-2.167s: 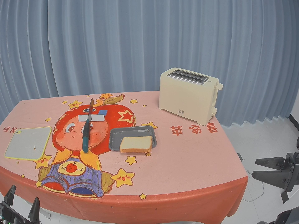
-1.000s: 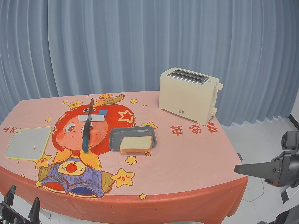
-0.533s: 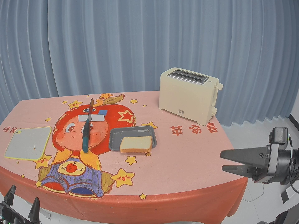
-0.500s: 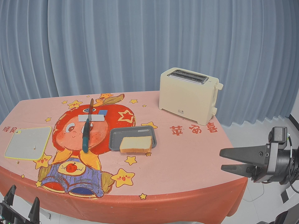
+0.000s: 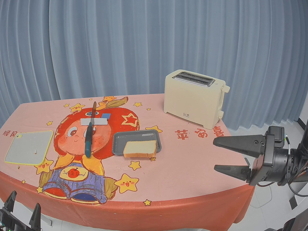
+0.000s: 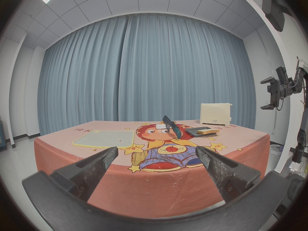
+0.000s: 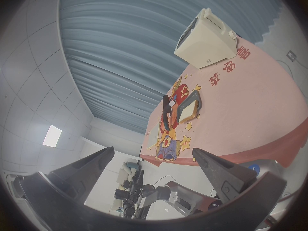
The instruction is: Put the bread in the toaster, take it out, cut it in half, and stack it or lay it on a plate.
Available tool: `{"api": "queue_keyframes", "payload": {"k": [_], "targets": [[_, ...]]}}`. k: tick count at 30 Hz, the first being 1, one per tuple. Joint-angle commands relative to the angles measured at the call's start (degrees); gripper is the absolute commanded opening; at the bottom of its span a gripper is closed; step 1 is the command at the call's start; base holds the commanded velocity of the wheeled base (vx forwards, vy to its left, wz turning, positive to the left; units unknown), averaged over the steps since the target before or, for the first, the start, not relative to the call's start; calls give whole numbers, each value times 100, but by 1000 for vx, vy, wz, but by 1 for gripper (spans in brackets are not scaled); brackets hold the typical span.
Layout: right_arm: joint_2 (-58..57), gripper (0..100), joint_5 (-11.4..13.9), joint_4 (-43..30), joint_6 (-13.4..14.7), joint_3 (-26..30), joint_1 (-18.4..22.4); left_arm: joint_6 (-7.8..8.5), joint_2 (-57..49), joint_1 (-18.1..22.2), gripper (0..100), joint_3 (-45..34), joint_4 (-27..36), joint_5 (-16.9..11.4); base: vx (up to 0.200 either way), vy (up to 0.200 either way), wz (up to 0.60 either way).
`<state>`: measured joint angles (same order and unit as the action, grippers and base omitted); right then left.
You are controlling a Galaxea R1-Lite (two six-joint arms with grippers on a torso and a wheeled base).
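The slice of bread [image 5: 140,148] lies flat on the near right part of the grey tray [image 5: 128,138], its long side running left to right across the table [image 5: 192,170], a crust edge toward the robot. The toaster [image 5: 193,97] stands well apart at the far right, slots up. A knife [image 5: 89,135] lies left of the tray, handle nearest the robot, and a cutting board [image 5: 29,147] lies by the left edge. A pink cartoon cloth [image 5: 179,186] covers the table, and a blue curtain [image 5: 144,39] hangs behind. The right gripper [image 5: 214,155] hovers at the table's right edge, fingers spread wide and empty, pointing left; two seconds ago it hung farther out, beside the table. The left gripper [image 5: 25,201] hovers in front of the near left edge, also spread and empty; bread and knife have not moved
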<state>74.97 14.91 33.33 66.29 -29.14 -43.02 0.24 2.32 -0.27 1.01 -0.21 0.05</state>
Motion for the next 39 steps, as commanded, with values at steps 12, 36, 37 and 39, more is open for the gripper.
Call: {"api": "queue_keyframes", "payload": {"k": [12,36,37,39], "targets": [[466,100,170,569,648,-4,22,2,6,0,100,-101,3,4,0,0,0],[606,100,408,789,1334,-294,92,2,6,0,100,-101,3,4,0,0,0],[633,100,408,824,1334,-286,92,2,6,0,100,-101,-6,4,0,0,0],[826,100,390,1018,1316,-277,83,-7,6,0,100,-101,3,4,0,0,0]]}}
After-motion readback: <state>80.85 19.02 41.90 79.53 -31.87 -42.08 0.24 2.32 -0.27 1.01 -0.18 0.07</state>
